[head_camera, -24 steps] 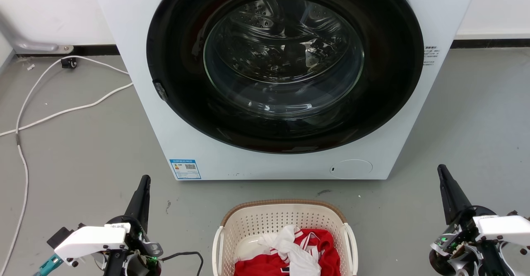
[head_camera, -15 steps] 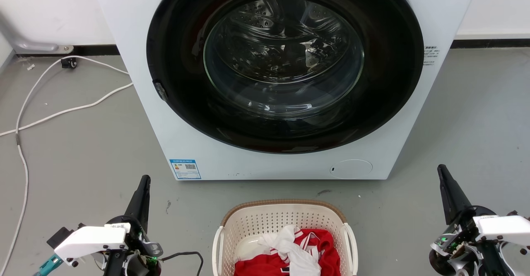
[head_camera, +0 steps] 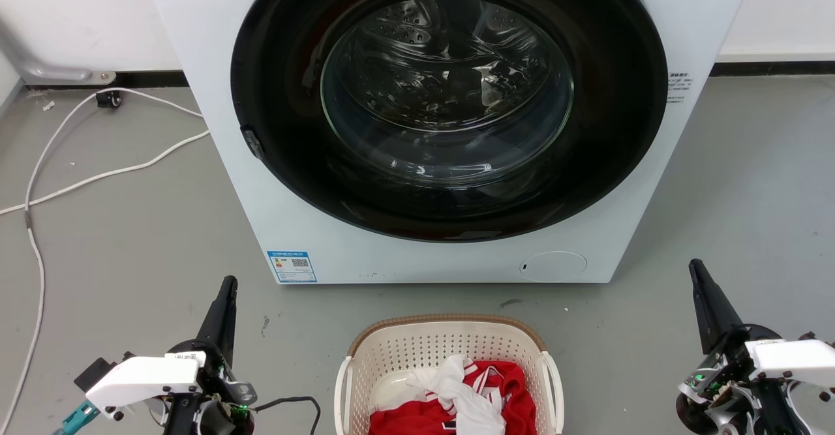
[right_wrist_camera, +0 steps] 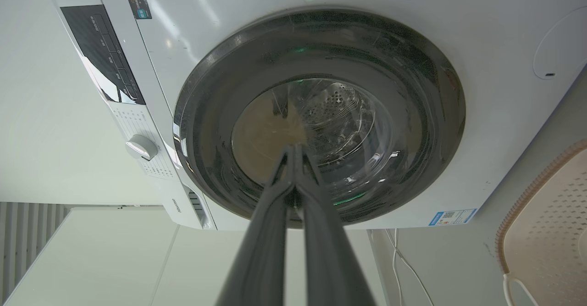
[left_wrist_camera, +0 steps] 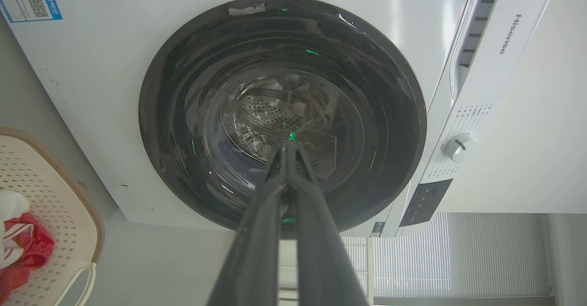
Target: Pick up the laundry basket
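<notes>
Laundry basket (head_camera: 417,350): we locate it at bottom centre, before the washing machine (head_camera: 196,30).
Left end effector (head_camera: 228,283): lower left, fingers together, holding nothing, apart from the basket.
Right end effector (head_camera: 695,267): lower right, fingers together, holding nothing.

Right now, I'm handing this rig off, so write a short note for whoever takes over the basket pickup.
Left gripper: shut, empty, left of the laundry basket, clear of it.
Right gripper: shut, empty, farther off on its right.
Basket: on the floor before the washing machine, red and white clothes inside.
Done: nothing, neither handle gripped.
Left: open both, take the white side handles, lift.
</notes>
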Robot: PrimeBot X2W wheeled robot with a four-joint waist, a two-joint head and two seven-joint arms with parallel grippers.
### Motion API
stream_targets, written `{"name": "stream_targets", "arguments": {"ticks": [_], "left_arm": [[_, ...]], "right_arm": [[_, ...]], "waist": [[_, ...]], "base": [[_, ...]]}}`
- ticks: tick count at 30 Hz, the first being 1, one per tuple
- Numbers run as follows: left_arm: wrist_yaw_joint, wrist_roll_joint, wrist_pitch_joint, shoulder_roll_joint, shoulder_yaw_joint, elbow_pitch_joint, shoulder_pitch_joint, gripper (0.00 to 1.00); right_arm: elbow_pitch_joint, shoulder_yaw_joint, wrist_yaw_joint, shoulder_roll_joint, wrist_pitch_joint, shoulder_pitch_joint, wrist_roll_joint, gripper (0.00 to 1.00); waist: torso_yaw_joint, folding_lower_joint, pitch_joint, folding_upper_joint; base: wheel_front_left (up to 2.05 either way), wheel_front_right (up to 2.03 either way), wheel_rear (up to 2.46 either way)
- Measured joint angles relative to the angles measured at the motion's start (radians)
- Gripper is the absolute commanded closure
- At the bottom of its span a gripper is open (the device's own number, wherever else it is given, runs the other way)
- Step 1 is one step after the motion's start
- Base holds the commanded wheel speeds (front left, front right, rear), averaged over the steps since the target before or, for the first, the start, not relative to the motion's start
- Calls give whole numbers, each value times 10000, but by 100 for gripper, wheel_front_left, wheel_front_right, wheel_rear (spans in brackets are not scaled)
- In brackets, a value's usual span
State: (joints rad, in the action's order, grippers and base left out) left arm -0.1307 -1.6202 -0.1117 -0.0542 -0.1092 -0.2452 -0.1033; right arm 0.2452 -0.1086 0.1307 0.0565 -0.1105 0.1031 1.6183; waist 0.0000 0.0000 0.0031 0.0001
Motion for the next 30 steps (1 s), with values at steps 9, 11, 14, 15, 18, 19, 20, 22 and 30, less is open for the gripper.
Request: {"name": "stream_targets", "arguments": {"ticks": [9,11,14,15,18,19,20,22,30], "left_arm": [[-2,27,0,4,-6,0,0,100],[-2,29,0,4,-8,0,0,100],[-2,29,0,6,-10,0,-1,100],[-2,29,0,6,-12,0,-1,100],[0,31,0,8,-13,0,-1,100],[-2,33,0,8,-13,0,-1,100],[0,44,0,10,-15,0,-1,100],[0,46,2,27,0,-104,68,0],[15,263,334,84,111,-265,467,0]], "right_arm": [[0,-8,0,-6,-2,0,0,100],[0,-10,0,-6,-2,0,0,100],[0,-12,0,-8,-4,0,0,100],[0,-12,0,-8,-4,0,0,100],[0,-13,0,-10,-6,0,-2,100],[0,-13,0,-10,-6,0,-2,100],[0,-15,0,-10,-8,0,-2,100],[105,-6,0,-13,-12,-75,0,0],[221,244,-13,-67,328,-516,-105,0]], "waist": [[0,0,0,0],[0,0,0,0],[0,0,0,0],[0,0,0,0],[0,0,0,0],[0,0,0,0],[0,0,0,0],[0,-1,-1,0],[0,0,8,0]], "base": [[0,0,0],[0,0,0],[0,0,0],[0,0,0],[0,0,0],[0,0,0],[0,0,0],[0,0,0],[0,0,0]]}}
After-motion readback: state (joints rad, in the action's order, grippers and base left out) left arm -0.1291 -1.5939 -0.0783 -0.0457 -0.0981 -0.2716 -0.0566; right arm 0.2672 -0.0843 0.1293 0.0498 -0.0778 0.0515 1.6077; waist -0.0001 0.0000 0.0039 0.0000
